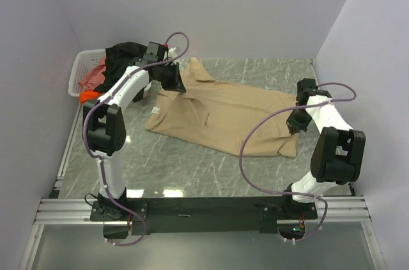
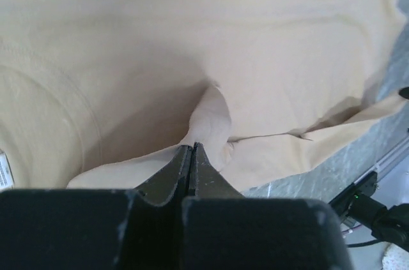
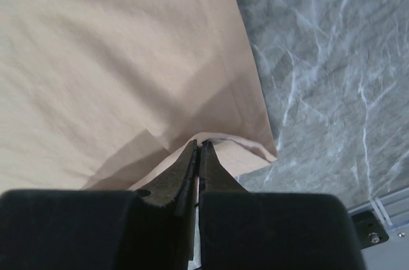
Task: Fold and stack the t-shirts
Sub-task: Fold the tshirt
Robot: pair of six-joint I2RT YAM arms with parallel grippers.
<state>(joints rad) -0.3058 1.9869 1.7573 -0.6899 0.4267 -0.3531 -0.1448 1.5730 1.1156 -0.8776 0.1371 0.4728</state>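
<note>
Covering the middle of the grey marble table (image 1: 192, 174), the tan t-shirt (image 1: 223, 113) lies spread out between the two arms, with its collar end to the far left and its hem to the right. At the far left corner stands a white lattice basket (image 1: 77, 69). It holds the black shirt (image 1: 124, 56), the pink-red shirt (image 1: 96, 77) and the orange shirt (image 1: 86, 96), which I judge are waiting for their turn. The left gripper (image 2: 192, 150) has its jaws closed on a small raised fold of the tan cloth near the collar. The right gripper (image 3: 198, 147) is closed in the same way on the hem corner. Holding both ends probably lets the arms lift and fold the cloth evenly. A small white tag (image 2: 5, 169) shows at the left edge of the left wrist view.
</note>
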